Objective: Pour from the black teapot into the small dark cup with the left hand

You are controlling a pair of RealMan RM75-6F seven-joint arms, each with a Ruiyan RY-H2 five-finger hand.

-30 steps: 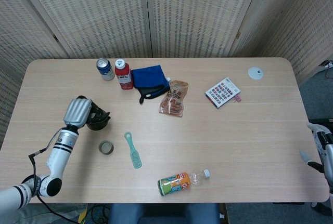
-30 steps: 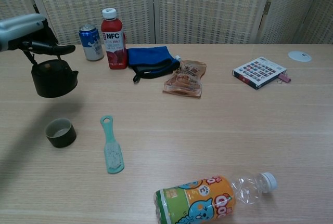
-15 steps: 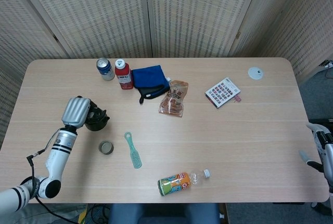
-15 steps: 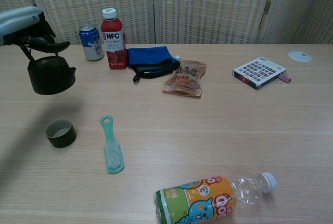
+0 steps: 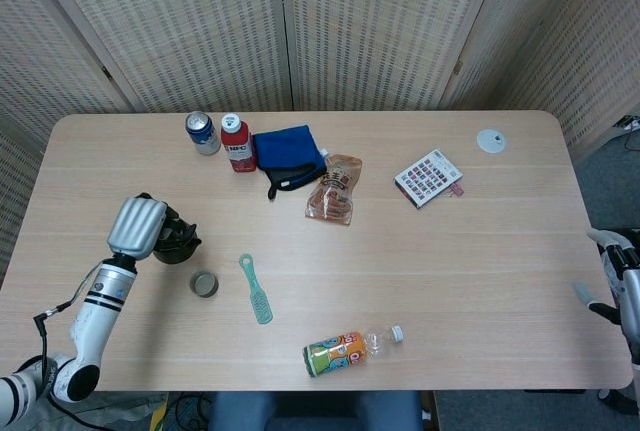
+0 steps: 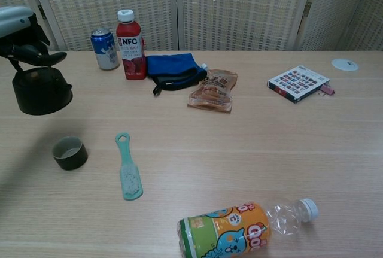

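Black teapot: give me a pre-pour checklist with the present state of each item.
1. Left hand holds the black teapot by its handle, clear of the table: ok.
2. Teapot level, nothing spilling: ok.
3. Small dark cup upright, mouth open: ok.
4. Spout lined up over the cup: not ok; in the chest view the teapot hangs up and to the left of the cup.
5. Green brush apart from the cup, to its right: ok.
6. Liquid in the teapot: cannot tell.
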